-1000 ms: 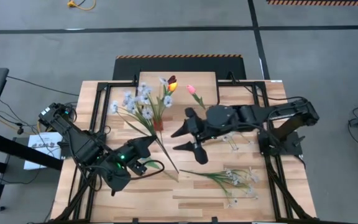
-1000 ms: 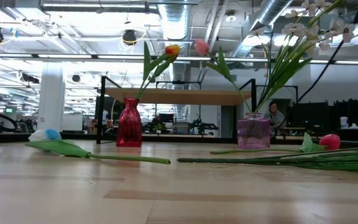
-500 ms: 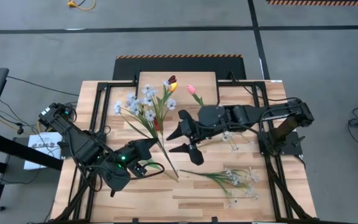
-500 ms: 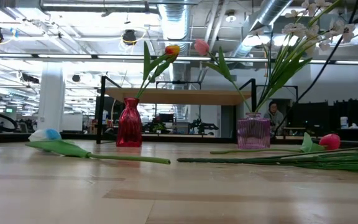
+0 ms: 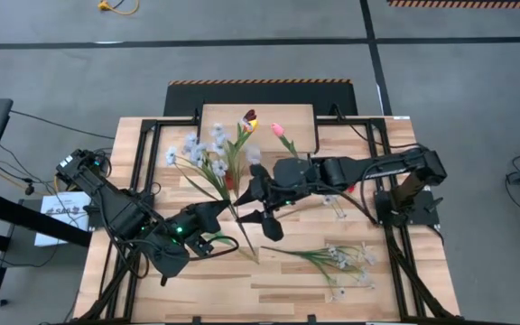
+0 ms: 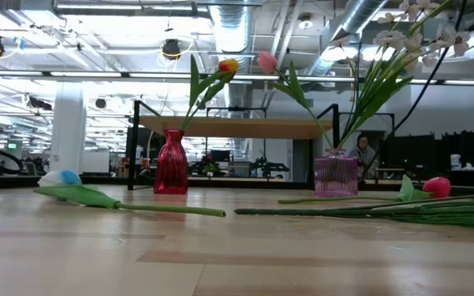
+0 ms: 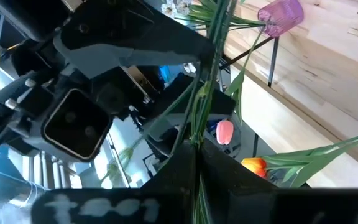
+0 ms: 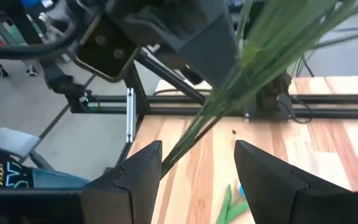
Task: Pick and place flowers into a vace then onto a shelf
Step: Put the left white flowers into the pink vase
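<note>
Slanting spray stems (image 5: 213, 185), left end effector (image 5: 213, 226) gripping

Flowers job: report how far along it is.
Done: the red vase holds a tulip, and the purple vase holds a pink tulip. In hand: the left gripper clamps a white spray; the right gripper is open beside its stems. Left: a loose spray on the table, then both vases onto the shelf.
</note>
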Controlling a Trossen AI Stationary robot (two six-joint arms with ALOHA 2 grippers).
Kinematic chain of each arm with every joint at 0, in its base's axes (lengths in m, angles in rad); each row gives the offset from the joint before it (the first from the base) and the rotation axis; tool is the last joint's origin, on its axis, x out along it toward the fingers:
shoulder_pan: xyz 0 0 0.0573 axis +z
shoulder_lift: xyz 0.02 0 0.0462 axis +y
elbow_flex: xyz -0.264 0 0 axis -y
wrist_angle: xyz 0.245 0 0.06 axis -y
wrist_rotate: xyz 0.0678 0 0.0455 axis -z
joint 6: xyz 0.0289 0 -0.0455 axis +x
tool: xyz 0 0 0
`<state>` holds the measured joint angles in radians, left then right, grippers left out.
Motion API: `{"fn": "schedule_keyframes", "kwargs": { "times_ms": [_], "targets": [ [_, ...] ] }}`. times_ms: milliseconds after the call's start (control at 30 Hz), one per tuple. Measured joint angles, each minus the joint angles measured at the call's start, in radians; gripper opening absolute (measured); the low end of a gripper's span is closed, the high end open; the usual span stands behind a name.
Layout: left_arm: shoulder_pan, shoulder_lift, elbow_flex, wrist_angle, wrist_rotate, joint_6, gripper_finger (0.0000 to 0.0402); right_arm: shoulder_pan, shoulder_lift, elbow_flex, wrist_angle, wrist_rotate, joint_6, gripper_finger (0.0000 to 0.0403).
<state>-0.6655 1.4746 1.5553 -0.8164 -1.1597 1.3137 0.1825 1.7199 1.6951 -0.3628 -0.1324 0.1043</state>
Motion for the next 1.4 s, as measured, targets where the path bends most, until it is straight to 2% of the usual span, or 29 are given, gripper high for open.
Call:
{"fn": "schedule_keyframes", "kwargs": {
  "times_ms": [267, 400, 533, 733, 1033, 1167, 1400],
  "targets": [
    [0.000, 0.000, -0.001, 0.003, -0.002, 0.001, 0.0000, 0.000, 0.006, 0.000, 0.063, -0.001, -0.008, 0.0182],
    [0.000, 0.000, -0.001, 0.004, -0.002, 0.001, 0.0000, -0.002, 0.002, 0.000, 0.060, -0.001, -0.014, 0.0162],
    [0.001, 0.000, -0.001, 0.003, -0.004, 0.001, 0.0000, -0.002, 0.002, 0.000, 0.049, -0.001, -0.034, 0.0115],
    [0.000, 0.000, 0.000, 0.004, -0.008, -0.004, 0.0000, -0.002, 0.001, 0.000, 0.043, 0.007, -0.082, 0.0012],
    [-0.001, 0.000, 0.000, 0.012, 0.001, -0.008, 0.0004, -0.002, 0.001, 0.000, 0.020, 0.031, -0.097, 0.0004],
    [-0.002, 0.000, 0.000, 0.088, 0.014, -0.011, 0.0040, -0.002, -0.001, 0.000, 0.022, 0.031, -0.098, 0.0002],
    [-0.001, 0.000, 0.000, 0.109, 0.040, -0.056, 0.0150, -0.002, -0.001, 0.000, 0.023, 0.033, -0.098, 0.0001]
  ]
}}
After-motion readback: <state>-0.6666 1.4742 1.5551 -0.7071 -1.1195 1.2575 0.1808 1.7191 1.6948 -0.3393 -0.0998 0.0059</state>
